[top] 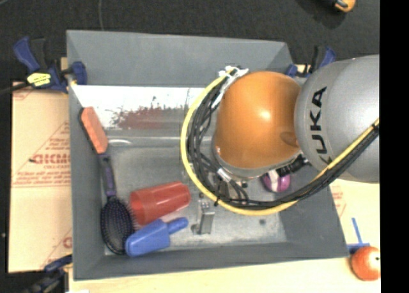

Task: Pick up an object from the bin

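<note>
Arm (339,126) comes in from 3 o'clock. Its orange cover (259,122) hangs over the right half of the bin (172,55). The pincer (204,216) pokes out under the cover at about 6 o'clock on the bin floor, low and near the front wall. Open or closed: cannot tell from where I stand. Nothing seen gripped.

Nearest things:
- Red cup (160,201) lies on its side, just beside the pincer at its 9 o'clock.
- Blue plastic piece (148,237) is near, at the pincer's 8 o'clock.
- Dark hairbrush (116,221) sits in the 8 o'clock corner against the blue piece.
- Orange block (93,129) is well apart at 10 o'clock, by the left wall.
- Small purple thing (279,182) at 2 o'clock is half hidden under the arm's cables.

My read: this is the approach step, with no pick made yet. The cup looks the likeliest target, though the pincer is beside it, not around it. The next move calls for a shift toward 9 o'clock to straddle the cup's wall, then a firm close and a straight lift. The cup is round and may roll toward the brush.
</note>
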Tool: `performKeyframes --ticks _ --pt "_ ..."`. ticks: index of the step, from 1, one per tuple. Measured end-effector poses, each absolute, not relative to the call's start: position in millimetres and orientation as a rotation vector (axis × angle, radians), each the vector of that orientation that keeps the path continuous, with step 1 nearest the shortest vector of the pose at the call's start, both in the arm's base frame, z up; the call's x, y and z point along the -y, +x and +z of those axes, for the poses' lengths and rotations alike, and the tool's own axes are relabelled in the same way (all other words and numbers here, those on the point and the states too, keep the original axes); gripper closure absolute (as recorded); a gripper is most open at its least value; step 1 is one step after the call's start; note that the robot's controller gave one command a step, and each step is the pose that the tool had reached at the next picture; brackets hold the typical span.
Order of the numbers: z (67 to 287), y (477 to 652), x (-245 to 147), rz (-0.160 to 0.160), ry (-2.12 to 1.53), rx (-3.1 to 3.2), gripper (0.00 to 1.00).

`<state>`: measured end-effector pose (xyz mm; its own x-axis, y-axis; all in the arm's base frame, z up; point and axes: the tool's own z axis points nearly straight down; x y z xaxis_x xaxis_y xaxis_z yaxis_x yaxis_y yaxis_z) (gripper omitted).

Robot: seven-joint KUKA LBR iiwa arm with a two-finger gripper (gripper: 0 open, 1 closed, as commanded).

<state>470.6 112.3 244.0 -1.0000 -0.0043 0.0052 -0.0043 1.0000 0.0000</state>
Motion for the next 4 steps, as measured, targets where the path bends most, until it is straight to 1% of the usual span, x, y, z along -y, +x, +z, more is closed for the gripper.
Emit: performKeyframes --ticks 1,2,3,4 --pt "247.3 472.3 -111.6 -0.002 -0.001 3.144 0.00" --pt "96.5 538.5 -146.7 -0.002 0.284 3.137 0.00" --pt "162.9 561.2 -149.5 -0.003 0.470 3.125 0.00" --pt "103.9 548.2 -156.8 -0.002 0.337 3.132 0.00"
